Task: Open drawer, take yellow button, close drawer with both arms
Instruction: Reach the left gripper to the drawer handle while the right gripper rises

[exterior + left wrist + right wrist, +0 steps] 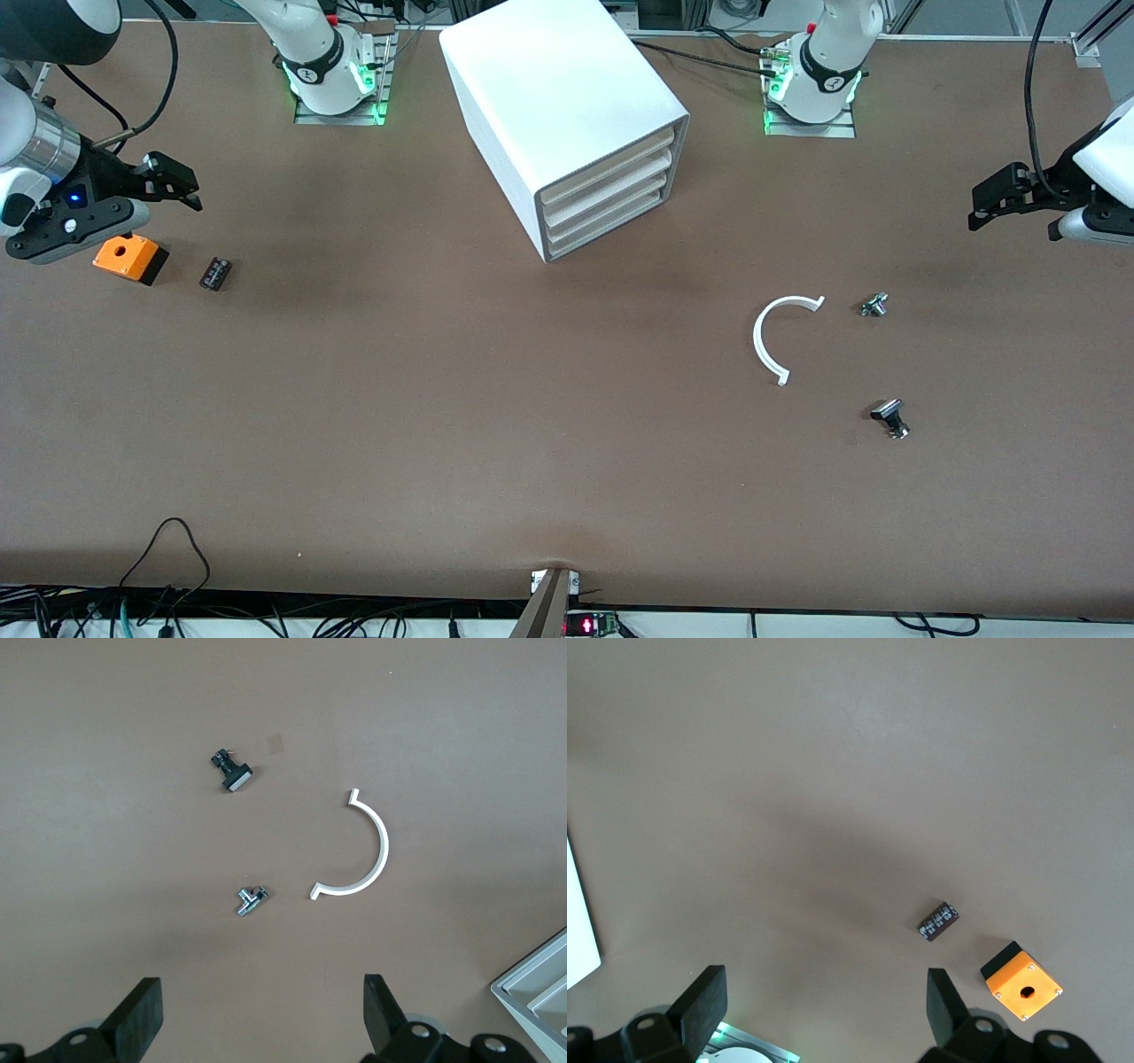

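Fingers [142, 1014] spread above brown table [443, 399]

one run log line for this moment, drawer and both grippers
drawer: shut | button: not seen | left gripper: open, waiting at left arm's table end | right gripper: open, above orange box

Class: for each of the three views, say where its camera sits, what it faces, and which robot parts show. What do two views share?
Front: high across the table, facing both bases and the cabinet.
Left wrist: looks down past the left gripper, jaws open, at the white arc.
Right wrist: looks down past the right gripper, jaws open, at the orange box.
Front shares both.
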Robot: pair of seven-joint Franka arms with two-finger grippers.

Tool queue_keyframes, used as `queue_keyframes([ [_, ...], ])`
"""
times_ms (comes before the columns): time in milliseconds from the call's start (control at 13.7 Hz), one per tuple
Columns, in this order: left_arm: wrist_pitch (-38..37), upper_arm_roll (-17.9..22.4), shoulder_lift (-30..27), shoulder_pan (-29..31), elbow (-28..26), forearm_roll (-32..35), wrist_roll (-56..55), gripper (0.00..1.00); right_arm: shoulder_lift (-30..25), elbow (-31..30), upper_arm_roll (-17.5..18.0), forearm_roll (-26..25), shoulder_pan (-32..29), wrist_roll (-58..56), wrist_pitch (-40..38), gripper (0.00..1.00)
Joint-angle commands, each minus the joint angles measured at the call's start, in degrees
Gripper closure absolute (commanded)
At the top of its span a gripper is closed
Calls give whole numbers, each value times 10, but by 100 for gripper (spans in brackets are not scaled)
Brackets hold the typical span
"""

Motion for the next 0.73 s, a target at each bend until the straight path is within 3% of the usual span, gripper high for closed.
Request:
queue_keyframes([
  [0,-10,-7,9,-4,24,11,14,0,1,10,-1,9,3,-1,-8,0],
  [146,-11,-12,10,-4,28,10,9,0,0,10,5,17,4,0,-9,0],
  [364,-11,-11,25,2,31,8,10,0,-2,11,63,62,4,2,-10,0],
  [510,-7,-12,28,2,23,11,11,0,-2,26,111,54,3,2,-8,0],
  [655,-7,-12,36,2,3,11,11,0,1,27,116,55,4,14,-9,0],
])
